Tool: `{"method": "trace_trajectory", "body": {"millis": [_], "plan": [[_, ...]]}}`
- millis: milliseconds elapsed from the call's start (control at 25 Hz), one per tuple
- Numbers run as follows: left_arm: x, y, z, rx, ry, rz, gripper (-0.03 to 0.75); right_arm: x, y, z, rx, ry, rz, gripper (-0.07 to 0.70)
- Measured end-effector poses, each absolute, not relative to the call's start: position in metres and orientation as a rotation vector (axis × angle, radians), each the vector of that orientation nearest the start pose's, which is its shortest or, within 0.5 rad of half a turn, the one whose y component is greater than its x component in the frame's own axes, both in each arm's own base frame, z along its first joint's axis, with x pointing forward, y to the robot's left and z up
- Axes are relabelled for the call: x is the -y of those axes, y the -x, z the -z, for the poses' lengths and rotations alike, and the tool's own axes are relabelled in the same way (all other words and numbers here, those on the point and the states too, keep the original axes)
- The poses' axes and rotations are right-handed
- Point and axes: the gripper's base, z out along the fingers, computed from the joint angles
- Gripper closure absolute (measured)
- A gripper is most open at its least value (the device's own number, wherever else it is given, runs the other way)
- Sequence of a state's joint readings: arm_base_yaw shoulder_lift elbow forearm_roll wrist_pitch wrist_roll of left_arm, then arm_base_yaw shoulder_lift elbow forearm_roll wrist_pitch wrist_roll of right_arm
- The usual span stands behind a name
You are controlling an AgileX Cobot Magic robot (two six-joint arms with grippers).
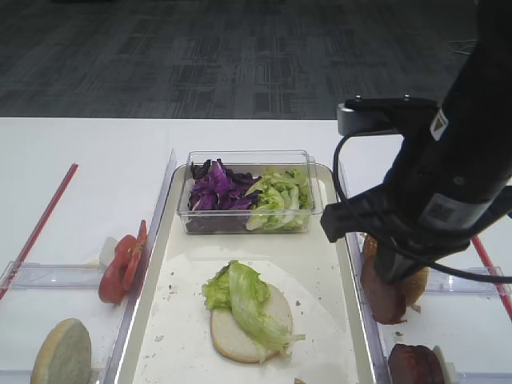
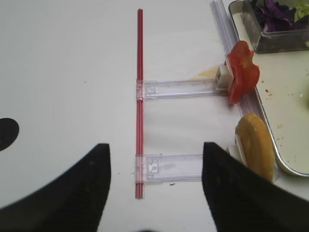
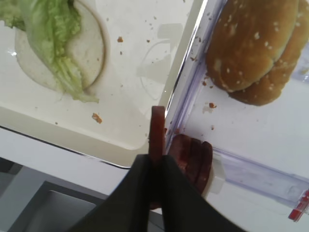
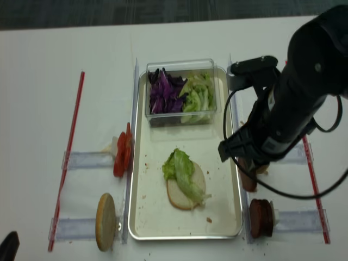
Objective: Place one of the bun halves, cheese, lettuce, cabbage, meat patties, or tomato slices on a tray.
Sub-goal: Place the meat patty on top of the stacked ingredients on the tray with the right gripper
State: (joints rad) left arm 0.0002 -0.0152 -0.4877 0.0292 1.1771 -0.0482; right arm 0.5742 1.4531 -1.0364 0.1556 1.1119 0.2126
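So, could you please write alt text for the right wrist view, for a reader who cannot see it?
The right gripper is shut on a meat patty, held on edge above the tray's rim. More patties stand just right of it, with sesame buns beyond. On the tray lies a pale bun half under lettuce.

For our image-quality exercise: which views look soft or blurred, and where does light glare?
Right wrist view: the right gripper near the lens is dark, the meat patty slightly soft. Left wrist view: blurred black fingers. Realsense high view: soft overall. Other high view: the tray rim glints.
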Motion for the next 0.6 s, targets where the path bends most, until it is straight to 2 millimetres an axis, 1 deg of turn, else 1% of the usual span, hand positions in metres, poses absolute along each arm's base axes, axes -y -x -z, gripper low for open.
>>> {"method": "trace_trajectory", "body": {"millis": [280,600], "plan": [[-0.002,0.011,-0.265,-2.157,0.056,-0.008,0.294,-0.168,-0.239,-0.252,-3.040,0.523,-0.238,0.566],[-0.002,0.011,-0.265,-2.157,0.056,-0.008,0.294,-0.182,-0.260,-0.225,-3.099,0.583,-0.206,0.567]]}}
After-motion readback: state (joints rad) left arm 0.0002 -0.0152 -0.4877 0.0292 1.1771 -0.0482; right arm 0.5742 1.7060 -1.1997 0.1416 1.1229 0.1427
